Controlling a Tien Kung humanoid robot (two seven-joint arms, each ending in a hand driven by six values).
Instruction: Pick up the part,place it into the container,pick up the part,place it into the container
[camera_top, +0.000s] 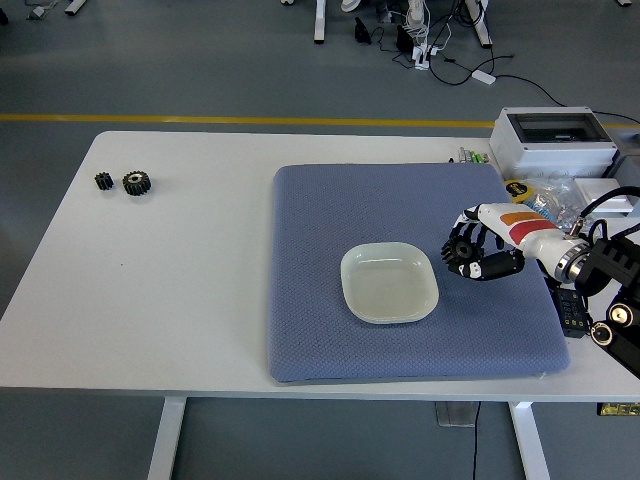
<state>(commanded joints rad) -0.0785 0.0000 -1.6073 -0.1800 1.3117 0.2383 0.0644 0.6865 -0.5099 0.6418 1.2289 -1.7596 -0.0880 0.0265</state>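
A pale, shallow square dish (389, 310) lies on the blue mat (330, 230). My right hand (472, 256) comes in from the right and hovers just past the dish's right rim, its black fingers curled around a black toothed gear (461, 247). The gear is partly hidden by the fingers. Far off at the table's left back lie two more black gears, a small one (104, 181) and a larger one (136, 182). My left arm does not show.
A grey electrical box (555, 138) stands at the back right, with bags of small parts (560, 205) in front of it. A black keypad-like device (572, 312) lies at the mat's right edge. The white table (170, 290) is bare left of the mat but for the two gears.
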